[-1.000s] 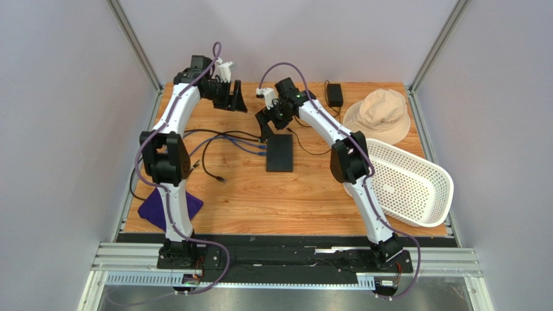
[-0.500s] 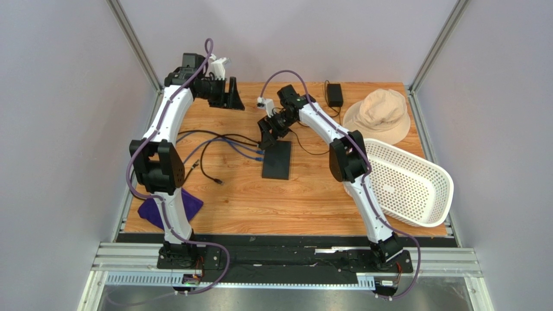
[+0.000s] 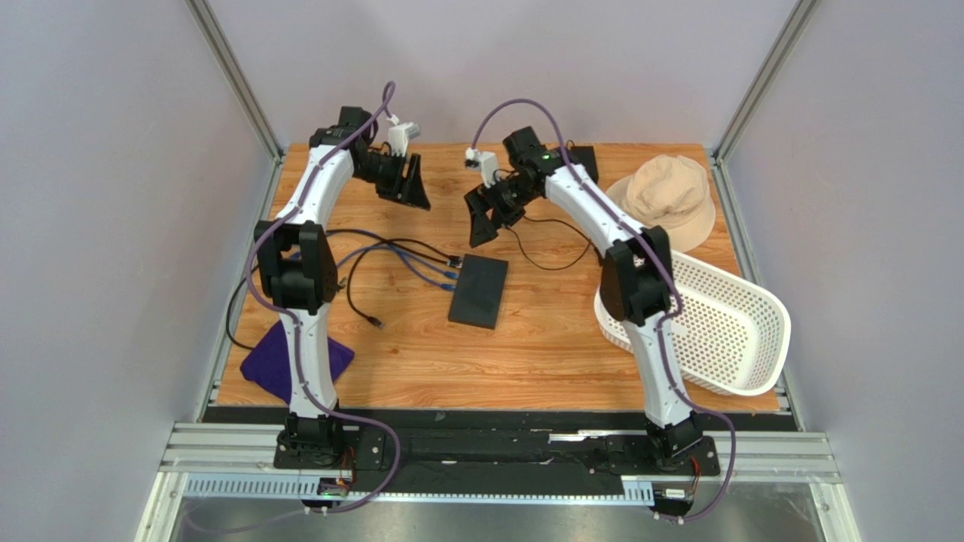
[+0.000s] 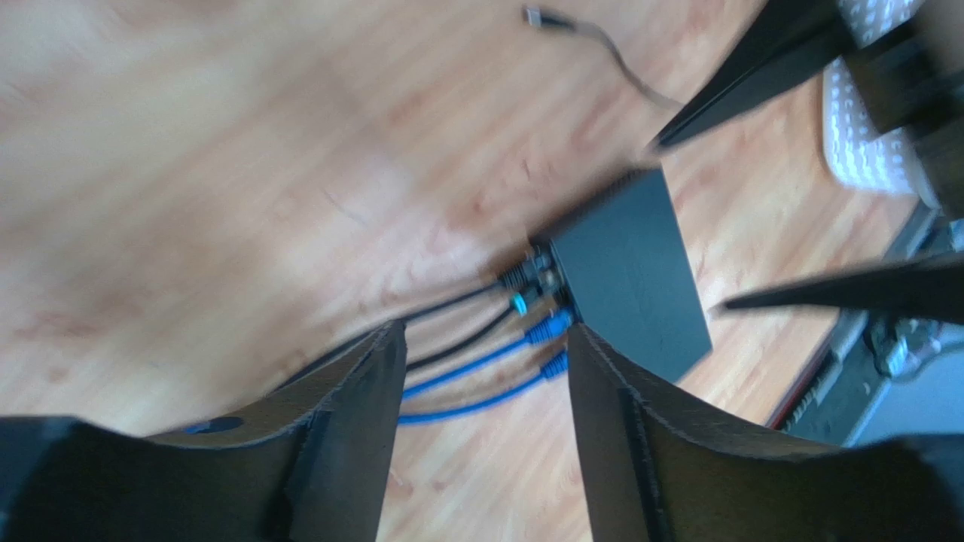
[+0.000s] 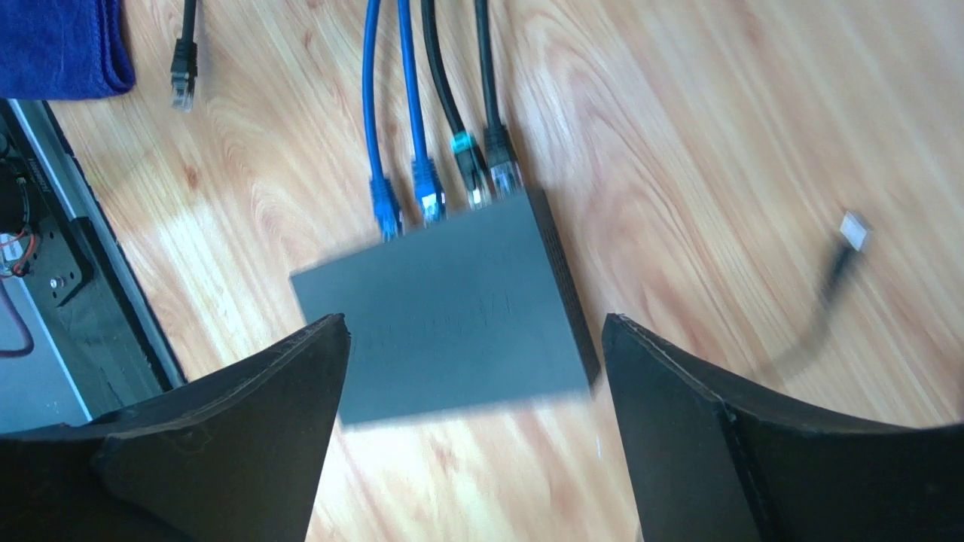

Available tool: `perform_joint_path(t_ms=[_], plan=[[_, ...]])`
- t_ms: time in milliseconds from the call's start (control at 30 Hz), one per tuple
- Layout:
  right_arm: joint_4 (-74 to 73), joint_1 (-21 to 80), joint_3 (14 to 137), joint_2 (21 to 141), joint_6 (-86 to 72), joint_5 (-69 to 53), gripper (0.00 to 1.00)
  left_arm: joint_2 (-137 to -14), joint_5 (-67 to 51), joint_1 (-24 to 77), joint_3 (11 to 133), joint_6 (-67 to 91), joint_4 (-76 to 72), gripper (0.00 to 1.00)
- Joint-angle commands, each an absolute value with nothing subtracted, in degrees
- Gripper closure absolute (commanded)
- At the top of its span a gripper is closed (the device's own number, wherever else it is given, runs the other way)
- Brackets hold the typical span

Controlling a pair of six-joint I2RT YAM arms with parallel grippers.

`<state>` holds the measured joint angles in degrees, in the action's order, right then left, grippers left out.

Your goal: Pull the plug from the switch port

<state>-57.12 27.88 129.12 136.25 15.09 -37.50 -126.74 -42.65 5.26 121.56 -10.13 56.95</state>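
Both grippers hanging open over the table, plugs all seated in the switch

The switch (image 3: 478, 290) lies flat near mid-table. Two blue cables (image 5: 390, 102) and two black cables (image 5: 458, 79) are plugged into its narrow side, which faces 10 o'clock. A loose plug (image 3: 379, 324) lies on the wood at its 8 o'clock. The right gripper (image 3: 484, 215) hovers at the switch's 12 o'clock, fingers spread wide, gripping nothing. The left gripper (image 3: 410, 186) is farther off at 11 o'clock, spread too, nothing in it. A hat (image 3: 668, 198) sits way back at 2 o'clock.
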Motion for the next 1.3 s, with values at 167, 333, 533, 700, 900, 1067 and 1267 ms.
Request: perform_joint_path(t_ms=[167,333,533,700,900,1067,1267], plan=[[-56.1,24.5,107.3,120.1,16.3,-29.0,0.81,-113.0,-47.2,6.4,100.3,-33.0,67.6,1.00],[-55.3,23.5,100.8,120.6,11.0,-28.0,1.00,-116.0,-47.9,8.6,97.0,-31.2,72.5,1.00],[-54.1,23.9,100.6,124.7,7.9,-26.9,1.00,-115.0,-43.3,14.8,90.0,-23.7,64.1,1.00],[-54.1,24.2,102.9,127.3,6.6,-28.6,1.00,-115.4,-37.9,17.6,85.9,-14.2,57.1,1.00],[-54.3,24.2,103.4,128.8,5.5,-31.7,1.00,-115.9,-36.5,21.1,83.4,-9.9,51.0,1.00],[-54.2,24.0,105.1,130.5,4.2,-33.0,1.00,-118.2,-36.9,23.7,84.5,-9.2,48.9,1.00],[-54.3,23.6,106.6,131.3,3.0,-33.7,1.00,-119.8,-41.4,26.5,87.4,-12.9,48.3,0.99]])
